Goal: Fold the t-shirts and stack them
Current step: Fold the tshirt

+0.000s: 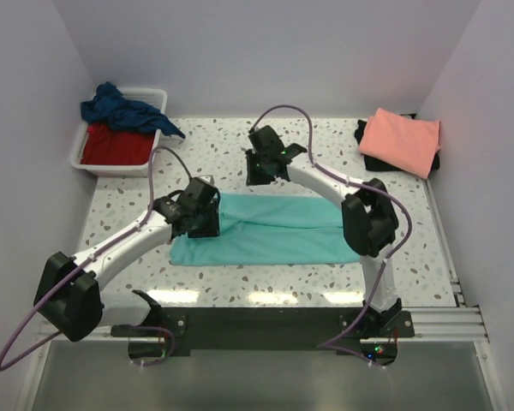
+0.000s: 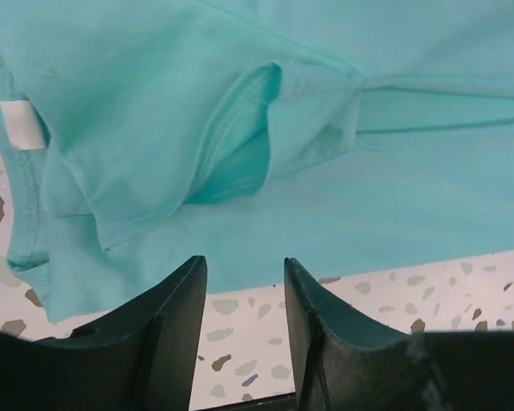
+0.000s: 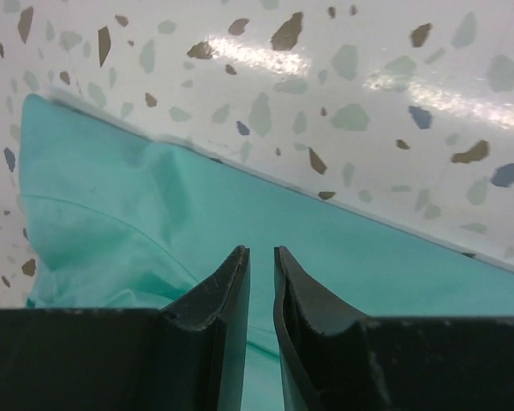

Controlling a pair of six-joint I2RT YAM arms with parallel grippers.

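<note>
A turquoise-teal t-shirt [image 1: 278, 227] lies flat mid-table, folded into a long band. My left gripper [image 1: 207, 214] hovers at its left end. In the left wrist view this gripper [image 2: 244, 261] is open, with bare table between the fingers; a sleeve fold [image 2: 240, 145] and the neck label [image 2: 19, 124] lie just beyond the tips. My right gripper [image 1: 259, 169] hangs over the shirt's far edge. Its jaws [image 3: 261, 250] stand a narrow gap apart above the teal cloth [image 3: 154, 223], with nothing pinched. A salmon-pink t-shirt [image 1: 400, 139] lies folded on a black one [image 1: 366, 147] at the back right.
A white tub [image 1: 84, 145] at the back left holds a red t-shirt [image 1: 116, 145], with a navy blue one [image 1: 124, 110] draped over its rim. Walls close in the table at the left, back and right. A metal rail [image 1: 437, 321] runs along the near edge.
</note>
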